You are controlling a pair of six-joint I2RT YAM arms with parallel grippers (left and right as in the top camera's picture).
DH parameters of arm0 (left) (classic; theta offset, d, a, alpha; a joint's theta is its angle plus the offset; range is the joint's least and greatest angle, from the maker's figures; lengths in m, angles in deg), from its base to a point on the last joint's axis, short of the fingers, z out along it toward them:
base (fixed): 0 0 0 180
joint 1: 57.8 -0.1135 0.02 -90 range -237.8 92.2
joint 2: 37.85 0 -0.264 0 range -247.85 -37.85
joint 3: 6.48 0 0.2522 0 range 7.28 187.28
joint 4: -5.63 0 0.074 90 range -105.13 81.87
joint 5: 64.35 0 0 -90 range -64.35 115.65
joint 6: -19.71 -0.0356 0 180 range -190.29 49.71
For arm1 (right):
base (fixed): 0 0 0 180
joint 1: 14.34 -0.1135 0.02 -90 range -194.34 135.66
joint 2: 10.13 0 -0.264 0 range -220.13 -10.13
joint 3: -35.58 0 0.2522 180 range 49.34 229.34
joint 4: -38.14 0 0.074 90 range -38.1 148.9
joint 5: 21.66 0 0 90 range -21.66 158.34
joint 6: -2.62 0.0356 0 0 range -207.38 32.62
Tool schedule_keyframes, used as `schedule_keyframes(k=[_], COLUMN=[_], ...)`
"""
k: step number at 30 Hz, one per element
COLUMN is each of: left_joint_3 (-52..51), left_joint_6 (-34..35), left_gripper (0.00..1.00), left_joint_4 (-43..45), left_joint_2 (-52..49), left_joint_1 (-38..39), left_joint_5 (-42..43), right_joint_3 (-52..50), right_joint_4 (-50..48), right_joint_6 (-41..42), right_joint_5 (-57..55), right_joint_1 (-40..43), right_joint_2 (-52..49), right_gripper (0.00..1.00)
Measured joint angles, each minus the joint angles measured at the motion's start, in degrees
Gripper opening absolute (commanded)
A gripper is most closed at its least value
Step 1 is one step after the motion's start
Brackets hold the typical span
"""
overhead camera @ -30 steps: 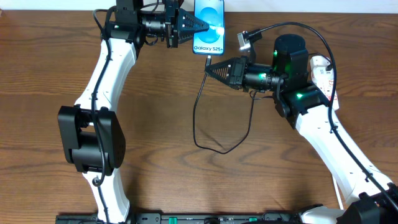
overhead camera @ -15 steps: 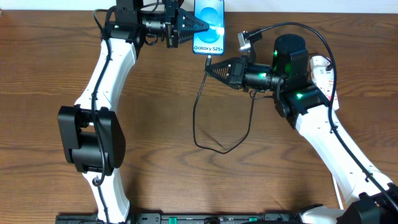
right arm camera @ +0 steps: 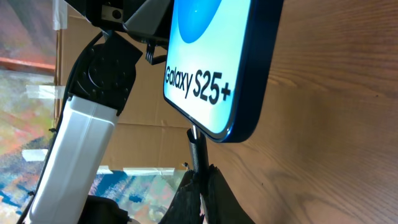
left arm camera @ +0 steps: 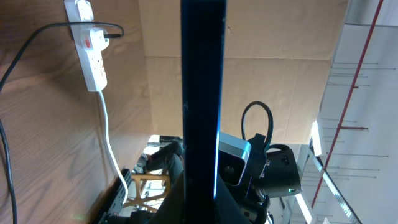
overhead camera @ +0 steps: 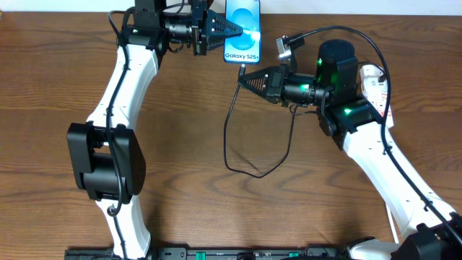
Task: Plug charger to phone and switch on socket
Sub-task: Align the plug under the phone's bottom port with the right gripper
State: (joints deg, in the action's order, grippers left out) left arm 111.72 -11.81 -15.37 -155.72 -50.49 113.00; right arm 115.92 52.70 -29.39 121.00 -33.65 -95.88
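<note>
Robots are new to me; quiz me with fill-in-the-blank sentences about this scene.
The left arm's jaws grip the slim black-framed smartphone, whose light-blue screen reads Galaxy ____.
The long thin black charger cable has its connector tip pinched by the ____ arm's jaws.
The narrow white power strip has a ____ switch.
Missing words: S25+; right; red.

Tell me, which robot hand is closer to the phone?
Left. The left gripper is shut right on the phone, so it touches it. The right gripper sits just below the phone's bottom edge, shut on the tip of the charger.
</note>
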Motion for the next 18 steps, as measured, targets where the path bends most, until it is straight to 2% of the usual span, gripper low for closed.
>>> schedule_keyframes(k=[18], left_joint_3=[0.00], left_joint_6=[0.00], left_gripper=[0.07], left_joint_4=[0.00], left_joint_2=[0.00], left_joint_1=[0.00], left_joint_5=[0.02], right_joint_3=[0.00], right_joint_4=[-1.27], right_joint_6=[1.05], right_joint_5=[-0.35], right_joint_1=[-0.55], right_joint_2=[0.00], right_gripper=[0.01])
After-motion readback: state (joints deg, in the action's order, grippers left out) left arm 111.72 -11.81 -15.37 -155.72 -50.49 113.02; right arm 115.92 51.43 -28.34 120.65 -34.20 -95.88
